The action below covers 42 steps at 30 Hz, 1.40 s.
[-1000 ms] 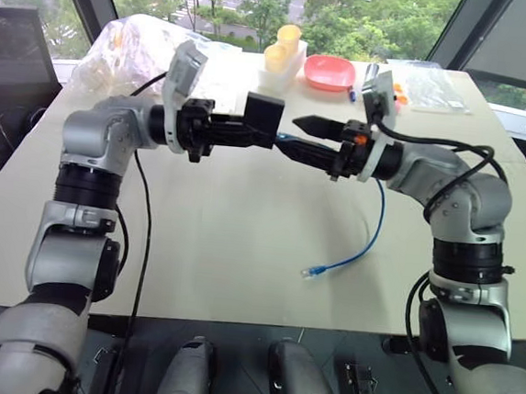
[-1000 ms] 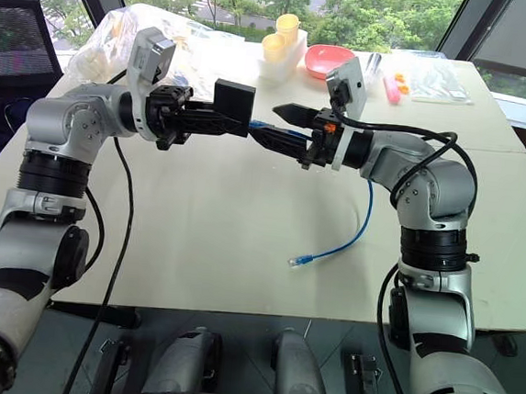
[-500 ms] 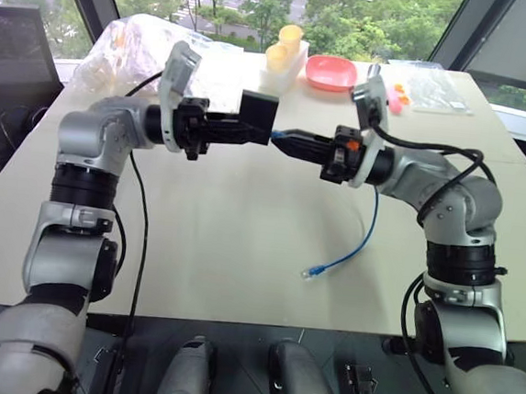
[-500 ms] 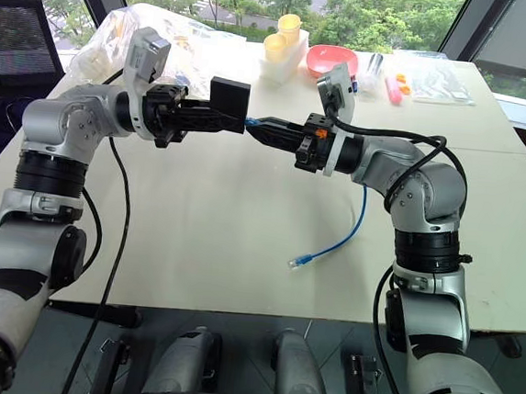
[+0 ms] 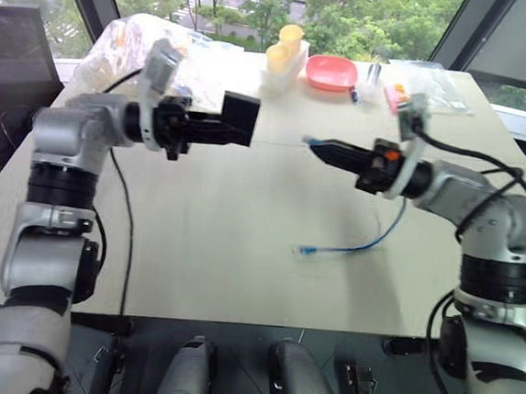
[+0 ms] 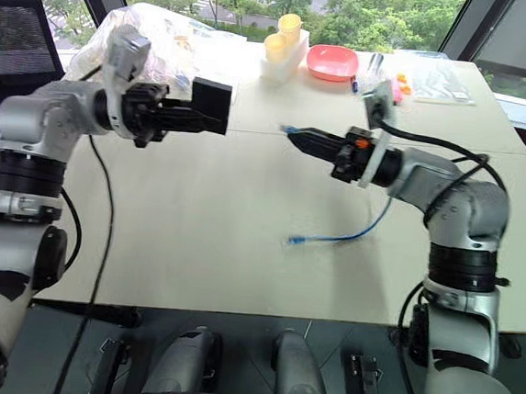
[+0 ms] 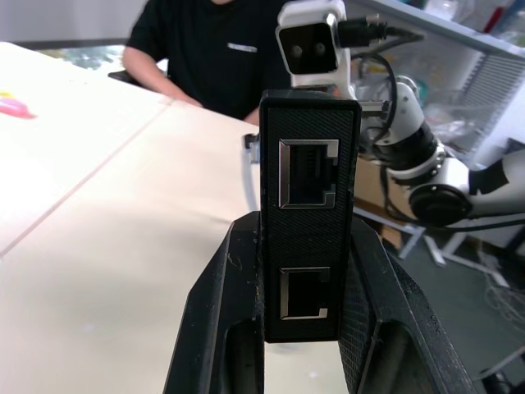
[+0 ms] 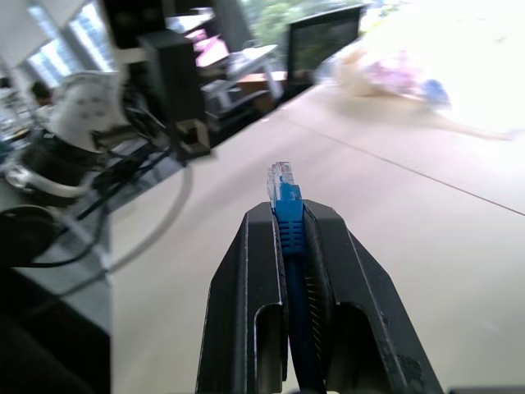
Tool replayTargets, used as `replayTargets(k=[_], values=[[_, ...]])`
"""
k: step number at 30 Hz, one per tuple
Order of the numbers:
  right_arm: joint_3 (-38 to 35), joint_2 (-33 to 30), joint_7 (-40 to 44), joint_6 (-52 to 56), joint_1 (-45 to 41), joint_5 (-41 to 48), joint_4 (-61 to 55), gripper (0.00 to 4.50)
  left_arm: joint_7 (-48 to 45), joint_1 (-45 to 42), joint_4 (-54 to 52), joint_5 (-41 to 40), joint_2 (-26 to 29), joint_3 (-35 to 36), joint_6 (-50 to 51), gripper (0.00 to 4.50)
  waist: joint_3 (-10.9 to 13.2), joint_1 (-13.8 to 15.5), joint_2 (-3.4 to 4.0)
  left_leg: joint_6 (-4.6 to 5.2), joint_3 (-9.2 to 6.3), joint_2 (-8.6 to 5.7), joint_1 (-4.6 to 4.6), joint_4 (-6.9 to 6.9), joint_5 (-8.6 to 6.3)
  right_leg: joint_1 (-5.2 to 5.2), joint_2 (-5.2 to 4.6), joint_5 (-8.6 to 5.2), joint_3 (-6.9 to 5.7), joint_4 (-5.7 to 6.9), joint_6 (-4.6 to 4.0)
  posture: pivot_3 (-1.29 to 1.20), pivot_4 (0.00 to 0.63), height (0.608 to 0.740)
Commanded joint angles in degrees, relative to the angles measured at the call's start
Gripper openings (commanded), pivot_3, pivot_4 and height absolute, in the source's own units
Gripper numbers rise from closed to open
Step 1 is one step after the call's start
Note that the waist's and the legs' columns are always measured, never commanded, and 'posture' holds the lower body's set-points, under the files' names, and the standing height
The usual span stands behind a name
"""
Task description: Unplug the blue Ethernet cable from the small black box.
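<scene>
Beige table point(image 5: 195, 237) by windows; above it, our left gripper point(image 5: 215, 130) clamps the small black box point(image 5: 239, 119), our right gripper point(image 5: 327, 150) pinches the blue Ethernet cable point(image 5: 369, 243), apart.

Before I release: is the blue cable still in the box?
Out. Both ports of the small black box are empty; the blue Ethernet cable plug sits apart in the right end effector.

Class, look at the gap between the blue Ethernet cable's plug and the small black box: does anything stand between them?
Nothing visible does. The right gripper holds the bright-blue Ethernet cable by its clear plug, and the left gripper holds the small matte-black box. Only open air above the bare beige table lies between them, and both ports on the box are empty.
</scene>
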Motion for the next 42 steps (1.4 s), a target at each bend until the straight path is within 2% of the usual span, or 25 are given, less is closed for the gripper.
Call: replayTargets(k=[1,4,8,10,13,14,15,17,20,22,25,28,32,37,42], values=[[-2.0,-1.0,-0.6,0.5,0.9,2.0,-3.1,0.02,0.1,0.3,-2.7,-1.7,0.7,1.2,0.4,0.52,0.0,-0.1,0.00,0.00,0.00,0.01,0.00,0.00,0.00,0.00,0.00,0.00,0.00,0.00,0.00,0.00,0.150,0.735],[-0.7,-0.6,-3.6,-2.3,1.0,-1.8,-1.7,0.02,1.3,1.0,-3.6,-1.9,0.4,1.4,0.5,0.52,0.0,-0.1,0.00,0.00,0.02,0.01,0.01,0.00,0.00,0.00,0.01,0.00,0.01,0.00,0.00,0.00,0.150,0.735],[7.9,-0.4,-9.1,-11.0,1.3,-15.6,3.2,0.02,5.0,2.6,-5.7,-1.8,-1.5,1.5,-1.0,0.52,0.0,-0.1,0.00,0.00,0.04,0.00,0.01,0.00,0.00,0.00,0.01,0.00,0.02,-0.01,0.01,0.00,0.150,0.735],[13.0,0.8,-12.5,-17.3,1.6,-23.8,8.4,0.02,6.8,3.8,-7.4,-2.2,-2.8,1.4,-0.9,0.52,0.0,-0.1,0.00,0.00,0.06,0.00,0.00,0.01,0.00,-0.01,0.00,0.00,0.04,-0.04,0.01,0.00,0.150,0.735],[14.6,3.9,-17.6,-25.5,2.1,-30.6,21.3,0.02,9.0,6.1,-10.0,-2.7,-4.2,1.4,-0.8,0.52,0.0,-0.1,-0.01,0.00,0.09,-0.02,-0.02,0.01,0.00,-0.02,0.01,0.00,0.04,-0.05,0.01,0.00,0.150,0.735],[14.8,4.3,-18.8,-29.1,2.2,-32.8,25.4,0.86,9.8,6.9,-10.6,-2.8,-4.5,1.4,-0.9,0.52,0.0,-0.1,0.00,0.00,0.09,-0.01,-0.02,0.01,0.00,-0.02,0.01,0.00,0.04,-0.05,0.01,0.00,0.150,0.735],[15.0,4.4,-19.2,-32.0,2.4,-34.4,28.3,1.13,10.5,7.5,-11.0,-2.9,-4.8,1.5,-0.8,0.52,0.0,0.0,0.00,0.00,0.09,-0.02,-0.03,0.00,0.00,-0.02,0.00,0.00,0.06,-0.05,0.01,0.00,0.150,0.735],[13.6,5.0,-20.6,-36.1,2.7,-35.6,31.7,2.25,11.4,9.2,-12.0,-2.4,-4.9,1.1,-1.4,0.52,0.0,0.0,0.00,0.00,0.09,-0.04,-0.04,0.00,0.00,-0.02,-0.03,0.00,0.07,-0.06,0.02,0.00,0.150,0.735],[11.8,5.2,-20.5,-39.2,3.3,-35.5,31.1,3.68,12.7,10.8,-12.6,-2.0,-5.2,0.8,-2.3,0.52,0.0,0.0,0.00,0.00,0.08,-0.04,-0.01,0.02,0.00,0.03,-0.05,0.01,0.08,-0.08,0.02,0.00,0.150,0.735],[10.6,4.8,-18.9,-39.0,4.7,-34.3,25.8,4.45,15.0,11.9,-12.1,-0.1,-6.2,0.3,-5.5,0.52,0.0,0.0,0.00,0.00,0.07,-0.03,-0.01,0.03,0.00,0.04,-0.04,0.01,0.08,-0.08,0.02,0.00,0.150,0.735],[6.8,5.3,-18.2,-36.9,7.2,-30.2,15.7,4.45,22.6,12.5,-8.9,4.5,-9.6,0.7,-13.9,0.52,0.0,0.1,0.01,0.00,0.05,-0.01,-0.01,0.02,0.00,0.03,-0.03,0.01,0.07,-0.07,0.03,0.00,0.150,0.735],[3.1,6.7,-17.2,-31.9,10.8,-22.7,3.1,4.45,34.1,13.1,-3.7,9.2,-15.0,2.2,-23.8,0.52,0.0,0.2,0.02,0.00,0.04,0.00,-0.01,0.02,0.00,0.03,-0.05,0.01,0.07,-0.07,0.03,0.00,0.150,0.735],[2.0,9.3,-18.6,-28.0,15.3,-18.0,-7.1,4.45,45.5,16.1,3.7,16.1,-19.7,1.6,-36.6,0.52,0.0,0.1,0.01,0.01,0.02,0.00,0.02,0.00,-0.01,0.05,-0.03,0.03,0.07,-0.08,0.05,0.00,0.150,0.735],[5.2,11.8,-20.6,-27.5,18.9,-20.1,-10.0,4.45,55.6,20.0,12.4,22.3,-24.9,0.2,-48.5,0.52,0.0,0.3,0.01,0.02,0.06,0.00,0.07,0.01,-0.01,0.09,-0.09,0.03,0.07,-0.08,0.06,0.00,0.150,0.735],[7.8,11.6,-20.2,-27.5,20.1,-21.5,-10.7,4.45,58.3,19.9,14.8,23.0,-26.8,0.2,-51.0,0.52,0.0,0.8,0.01,0.02,0.07,-0.06,0.05,0.06,-0.01,0.11,-0.07,0.06,0.07,-0.11,0.10,0.00,0.150,0.735]])
